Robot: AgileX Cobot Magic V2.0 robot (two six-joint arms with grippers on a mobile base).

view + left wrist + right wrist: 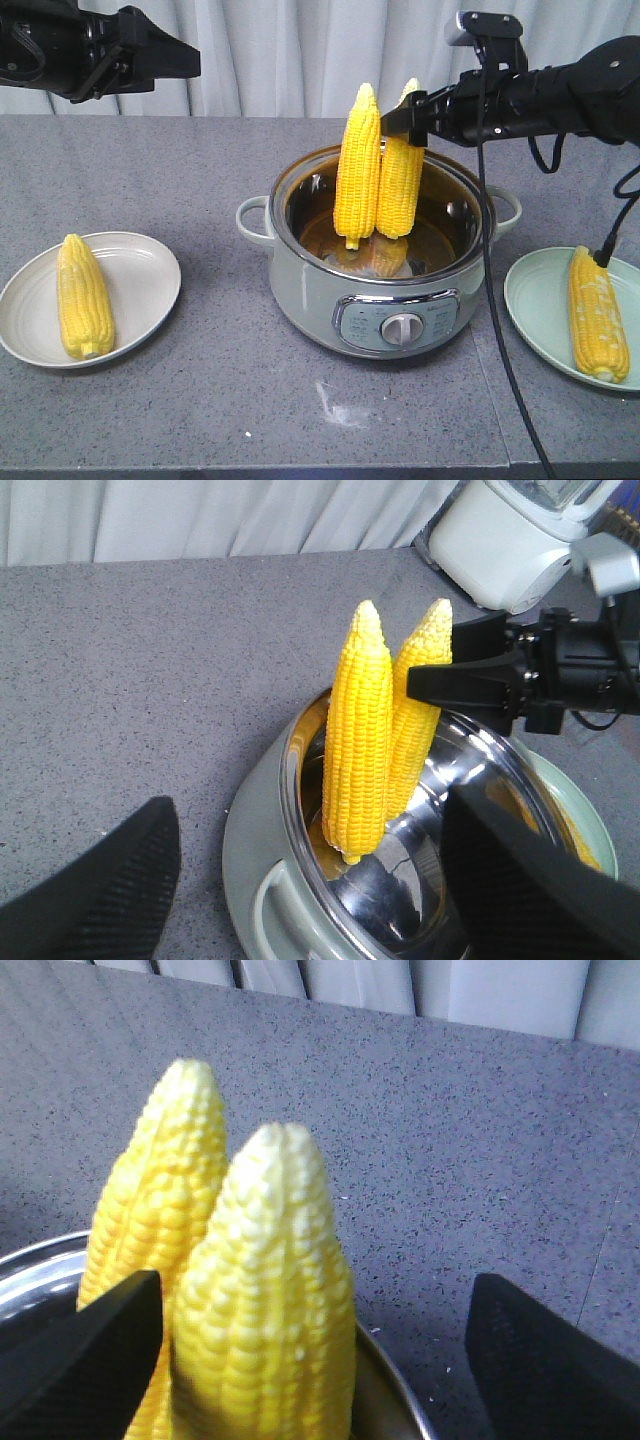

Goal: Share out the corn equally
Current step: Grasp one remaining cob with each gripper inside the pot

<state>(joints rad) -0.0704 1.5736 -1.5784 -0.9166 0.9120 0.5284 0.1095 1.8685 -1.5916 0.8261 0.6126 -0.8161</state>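
Two corn cobs stand upright in the pot point(300, 290), a left one point(358, 170) and a right one point(400, 185). My right gripper point(400, 118) is open around the tip of the right cob point(265, 1300), which sits close to one finger point(90, 1350); the other cob point(160, 1200) stands just behind it. Another cob point(84, 297) lies on the beige left plate point(145, 280), and one point(597, 315) lies on the green right plate point(540, 300). My left gripper point(190, 58) hangs open and empty high at the back left, looking down on the pot point(260, 850).
The pot has side handles point(252, 218) and a control knob point(402, 328) on its front. A white appliance point(510, 540) stands behind the right arm. A black cable point(492, 300) hangs from the right arm, down past the pot's right side. The table's front edge runs along the bottom.
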